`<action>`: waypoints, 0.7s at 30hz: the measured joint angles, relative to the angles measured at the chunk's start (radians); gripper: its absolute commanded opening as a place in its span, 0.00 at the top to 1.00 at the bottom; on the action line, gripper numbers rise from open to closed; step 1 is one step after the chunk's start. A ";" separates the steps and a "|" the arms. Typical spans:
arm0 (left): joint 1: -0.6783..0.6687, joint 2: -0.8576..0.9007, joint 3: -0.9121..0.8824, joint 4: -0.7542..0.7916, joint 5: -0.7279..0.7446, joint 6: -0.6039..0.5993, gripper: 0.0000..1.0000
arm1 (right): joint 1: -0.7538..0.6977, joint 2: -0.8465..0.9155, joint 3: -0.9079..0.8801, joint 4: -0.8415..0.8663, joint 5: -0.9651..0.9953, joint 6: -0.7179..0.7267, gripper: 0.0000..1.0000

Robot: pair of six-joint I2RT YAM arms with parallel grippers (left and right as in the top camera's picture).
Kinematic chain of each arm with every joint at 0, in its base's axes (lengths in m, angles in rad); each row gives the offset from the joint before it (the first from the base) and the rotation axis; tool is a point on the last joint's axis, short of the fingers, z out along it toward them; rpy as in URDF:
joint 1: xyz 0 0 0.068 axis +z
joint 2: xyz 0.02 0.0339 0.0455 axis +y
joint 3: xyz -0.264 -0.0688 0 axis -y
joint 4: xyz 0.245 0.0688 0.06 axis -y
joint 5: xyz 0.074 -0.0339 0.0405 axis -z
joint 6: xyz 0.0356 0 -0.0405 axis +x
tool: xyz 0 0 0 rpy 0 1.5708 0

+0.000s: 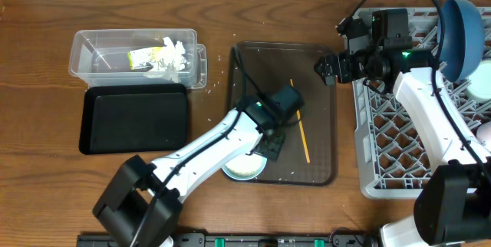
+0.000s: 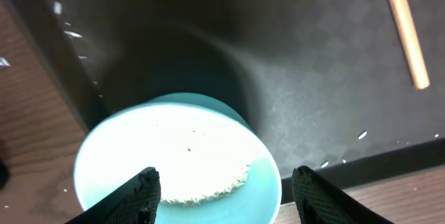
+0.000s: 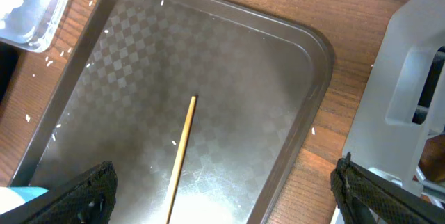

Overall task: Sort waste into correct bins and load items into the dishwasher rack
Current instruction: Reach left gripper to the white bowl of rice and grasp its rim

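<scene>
- Where the brown tray (image 1: 318,124) ends on its right in the overhead view, the rack (image 1: 383,139) stands just beside it, with a narrow strip of table (image 1: 46,178) between them.
- Brown tray: the landmark for every entry below. It has a dark, checker-patterned floor and carries the bowl and the stick.
- Black tray (image 1: 134,120): left of the brown tray and apart from it, level with its middle.
- Tub (image 1: 100,55): left of the brown tray's far-left corner, clear-walled.
- Dish (image 1: 464,36): well right of the brown tray, standing on edge at the rack's far end.
- Bowl (image 1: 244,169): at the brown tray's near-left corner, upright, with a mound of rice (image 2: 195,161) inside.
- Left gripper (image 2: 226,182): above that near-left corner. Its fingers are apart, one over the rice and the other just outside the bowl's rim, and they clasp nothing.
- Right gripper (image 3: 224,172): over the brown tray's far-right edge, fingers spread wide and empty.
- Stick (image 1: 299,141): flat on the brown tray's right half, toward the near end and apart from the bowl.
- Tissues (image 1: 173,55): in the tub, at the end nearer the brown tray.
- Wrapper (image 1: 142,57): in the tub, touching the tissues on the side away from the brown tray.
- Grains (image 1: 211,86): loose on the table off the brown tray's left edge, with a few more on its floor.
</scene>
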 measured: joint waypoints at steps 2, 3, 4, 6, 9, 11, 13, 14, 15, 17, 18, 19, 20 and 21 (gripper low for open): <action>-0.012 0.012 0.000 0.003 0.000 0.000 0.37 | 0.000 0.000 0.000 0.000 0.000 0.000 0.02; -0.016 0.019 0.000 0.007 0.000 0.000 0.37 | 0.000 0.000 0.000 0.000 0.000 0.000 0.02; -0.022 0.029 0.000 0.012 0.000 0.000 0.37 | 0.000 0.000 0.000 0.000 0.000 0.000 0.02; -0.029 0.048 0.000 0.023 0.000 0.000 0.37 | 0.000 0.000 0.000 0.000 0.000 0.000 0.02; -0.032 0.080 0.000 0.034 0.000 0.000 0.37 | 0.000 0.000 0.000 -0.004 0.000 0.000 0.02; -0.032 0.101 0.000 0.044 0.000 0.000 0.39 | 0.000 0.000 0.000 -0.007 0.000 0.000 0.03; -0.032 0.115 0.000 0.056 0.000 -0.003 0.39 | 0.000 0.000 0.000 -0.006 0.000 0.000 0.04; -0.032 0.121 0.000 0.066 0.000 -0.008 0.39 | 0.000 0.000 0.000 -0.006 0.002 0.000 0.04; -0.032 0.125 0.000 0.073 0.000 -0.012 0.39 | 0.000 0.000 0.000 -0.006 0.008 0.000 0.04; -0.032 0.129 0.000 0.083 0.000 -0.019 0.43 | 0.000 0.000 0.000 -0.007 0.039 0.001 0.04; -0.032 0.130 0.000 0.085 0.000 -0.023 0.44 | 0.000 0.000 0.000 -0.006 0.055 0.004 0.04; -0.032 0.130 0.000 0.088 0.000 -0.025 0.47 | 0.000 0.000 0.000 -0.005 0.077 0.010 0.04; -0.032 0.130 0.000 0.088 0.000 -0.027 0.48 | 0.000 0.000 0.000 -0.001 0.103 0.016 0.05; -0.032 0.130 0.000 0.089 0.000 -0.026 0.51 | 0.000 0.000 0.000 0.005 0.132 0.022 0.04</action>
